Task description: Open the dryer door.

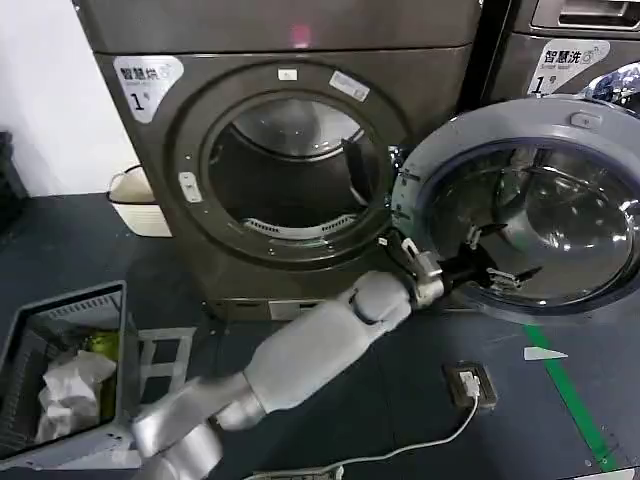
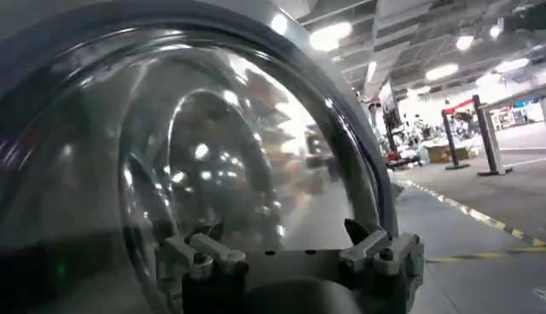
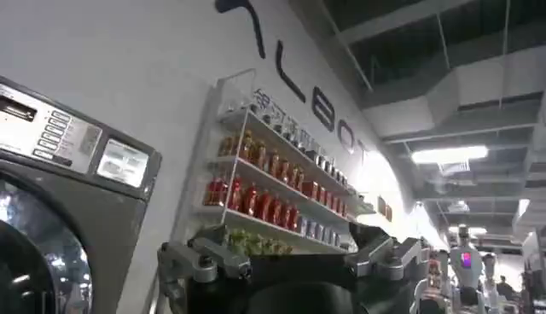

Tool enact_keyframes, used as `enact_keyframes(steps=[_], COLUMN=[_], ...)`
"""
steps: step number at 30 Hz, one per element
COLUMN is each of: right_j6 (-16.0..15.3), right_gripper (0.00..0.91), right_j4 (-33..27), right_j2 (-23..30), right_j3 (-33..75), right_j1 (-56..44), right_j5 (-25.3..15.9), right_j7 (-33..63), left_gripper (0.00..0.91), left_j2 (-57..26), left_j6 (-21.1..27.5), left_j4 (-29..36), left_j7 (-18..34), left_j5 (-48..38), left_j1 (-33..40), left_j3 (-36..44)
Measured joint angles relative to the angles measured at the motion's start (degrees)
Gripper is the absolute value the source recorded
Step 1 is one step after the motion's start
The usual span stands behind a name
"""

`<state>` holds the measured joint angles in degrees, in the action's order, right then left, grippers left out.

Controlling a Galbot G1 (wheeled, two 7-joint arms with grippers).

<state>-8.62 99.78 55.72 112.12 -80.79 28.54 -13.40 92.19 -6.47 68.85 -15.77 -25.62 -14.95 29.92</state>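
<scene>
Dryer door [image 1: 530, 200] cut off at right edge; basket [image 1: 60, 380] cropped at left.

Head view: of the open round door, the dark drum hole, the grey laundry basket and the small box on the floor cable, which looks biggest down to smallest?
1. Dryer door
2. Drum opening, close behind
3. Laundry basket, nearer the camera and cut off by the frame, so unsure
4. Cable box
</scene>
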Motion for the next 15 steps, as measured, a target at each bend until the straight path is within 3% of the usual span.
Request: enact_keyframes(steps=[5, 15], right_j6=[0.30, 0.43], right_gripper=[0.907, 0.907], right_j4=[0.01, 0.09], right_j2=[-0.09, -0.84], right_j3=[0.18, 0.80], right_j1=[0.00, 0.07], right_j5=[-0.01, -0.02], right_j7=[-0.02, -0.08], left_gripper=[0.907, 0.907], left_j2=[-0.59, -6.01], left_j6=[-1.79, -14.87], left_j4=[0.45, 4.93], left_j7=[-0.52, -3.05], left_j5=[-0.13, -7.46], left_j1=[-0.18, -1.04], left_j3=[0.12, 2.74])
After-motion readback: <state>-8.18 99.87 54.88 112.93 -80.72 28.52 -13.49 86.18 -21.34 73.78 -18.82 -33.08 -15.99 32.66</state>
